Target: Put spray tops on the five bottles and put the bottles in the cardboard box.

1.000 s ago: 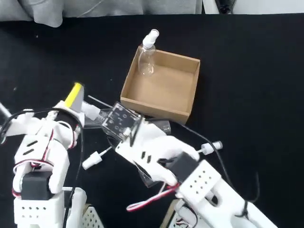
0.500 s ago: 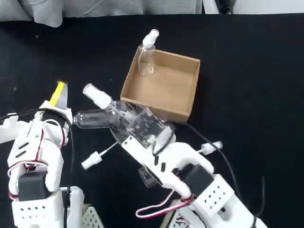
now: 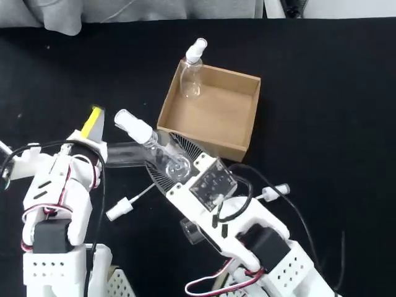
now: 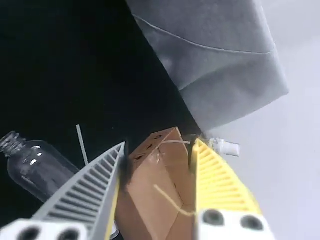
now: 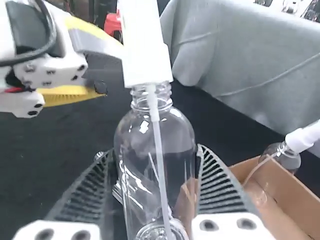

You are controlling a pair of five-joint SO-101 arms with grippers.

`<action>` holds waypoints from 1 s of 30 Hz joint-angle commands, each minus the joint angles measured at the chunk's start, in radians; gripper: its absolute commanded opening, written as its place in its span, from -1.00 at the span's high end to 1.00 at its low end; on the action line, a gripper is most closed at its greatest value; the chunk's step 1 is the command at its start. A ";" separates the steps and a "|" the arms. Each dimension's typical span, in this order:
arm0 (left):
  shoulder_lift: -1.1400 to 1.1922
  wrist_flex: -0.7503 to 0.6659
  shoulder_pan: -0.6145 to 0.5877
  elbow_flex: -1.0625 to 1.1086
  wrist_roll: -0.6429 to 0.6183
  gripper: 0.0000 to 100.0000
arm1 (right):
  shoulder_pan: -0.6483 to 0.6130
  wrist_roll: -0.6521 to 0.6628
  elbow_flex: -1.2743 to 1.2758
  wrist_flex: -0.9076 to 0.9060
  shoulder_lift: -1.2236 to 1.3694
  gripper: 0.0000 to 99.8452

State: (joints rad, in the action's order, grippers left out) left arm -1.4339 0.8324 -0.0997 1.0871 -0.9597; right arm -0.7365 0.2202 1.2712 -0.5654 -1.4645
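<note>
Right gripper (image 5: 152, 167) clasping a clear bottle (image 5: 152, 142); white spray top (image 5: 142, 45) sits on its neck, dip tube inside. Behind: left gripper (image 5: 100, 70), and a cardboard box (image 5: 280, 197) holding a second capped bottle (image 5: 281, 154).

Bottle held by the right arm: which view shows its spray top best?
Right wrist view: the bottle stands close up in the right gripper, spray top on its neck. The high view has it small and tilted; the left wrist view shows another, uncapped bottle.

light: bright, even, diffuse | surface (image 3: 334, 93): black, swallows shadows | bottle (image 5: 172, 145): small white glints on the glass | box (image 3: 213, 114): evenly lit inside | wall (image 4: 300, 100): pale, washed out by glare
</note>
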 commanded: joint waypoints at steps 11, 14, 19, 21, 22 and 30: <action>-0.015 -0.038 0.154 -0.022 0.057 0.62 | -0.005 -0.002 0.068 0.115 -0.033 0.84; -0.015 -0.041 0.176 -0.022 0.058 0.62 | -0.003 -0.002 0.077 0.129 -0.033 0.84; -0.106 -0.032 0.194 -0.025 0.110 0.62 | 0.000 -0.002 0.077 0.126 -0.033 0.84; -0.170 -0.032 0.229 0.002 0.149 0.62 | 0.000 -0.002 0.077 0.124 -0.031 0.84; -0.204 -0.035 0.249 0.019 0.166 0.62 | 0.000 -0.002 0.077 0.124 -0.031 0.84; -0.368 -0.043 0.278 0.104 0.259 0.62 | -0.003 0.046 0.076 0.097 -0.031 0.85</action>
State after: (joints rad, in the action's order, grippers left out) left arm -1.7653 0.8078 0.1519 1.1930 -0.7403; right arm -0.7334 0.2493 1.3602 -0.4749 -1.4645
